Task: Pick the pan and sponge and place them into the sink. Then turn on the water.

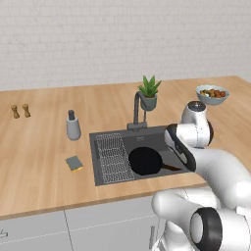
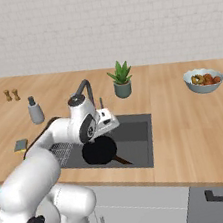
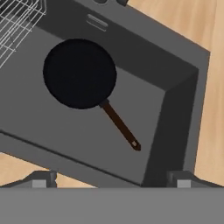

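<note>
The round black pan (image 1: 144,161) (image 2: 100,150) (image 3: 79,73) lies flat on the floor of the dark grey sink (image 1: 147,138) (image 2: 136,130) (image 3: 148,100). Its thin handle (image 3: 120,127) points toward the basin's front right corner. My gripper (image 3: 111,180) hangs above the basin, open, its fingertips (image 3: 41,180) far apart with nothing between them. The sponge (image 1: 74,163) (image 2: 21,145) rests on the wooden counter left of the sink. Behind the basin stands the dark faucet (image 1: 137,110) (image 2: 85,87), and no water runs from it.
A wire rack (image 1: 112,157) (image 3: 17,22) takes up the sink's left side. A grey dispenser (image 1: 73,126) (image 2: 35,111) stands left of the faucet and a potted plant (image 1: 149,93) (image 2: 121,80) behind it. A fruit bowl (image 1: 212,94) (image 2: 204,80) sits at far right, two small shakers (image 1: 20,111) at far left.
</note>
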